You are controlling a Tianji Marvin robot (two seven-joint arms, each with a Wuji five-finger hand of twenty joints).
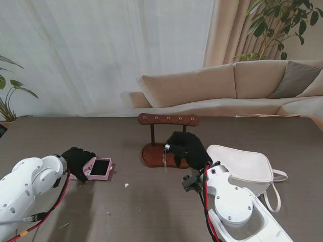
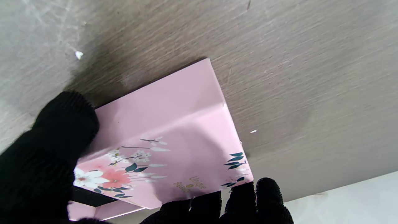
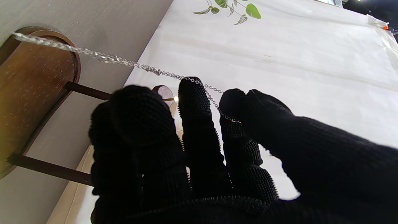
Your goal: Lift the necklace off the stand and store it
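Stand view: the right hand (image 1: 187, 147) pinched the necklace (image 1: 165, 157), dangling over the wooden stand (image 1: 162, 154). Left wrist view: the left hand (image 2: 46, 155) was closing around the pink box (image 2: 174, 133). Right wrist view: fingers (image 3: 194, 102) clamped the chain.

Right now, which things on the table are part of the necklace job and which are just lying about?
In the job:
- necklace, pinched in the right hand
- wooden stand
- open pink box, with the left hand closing around it

Lying about:
- white bag
- small white scrap
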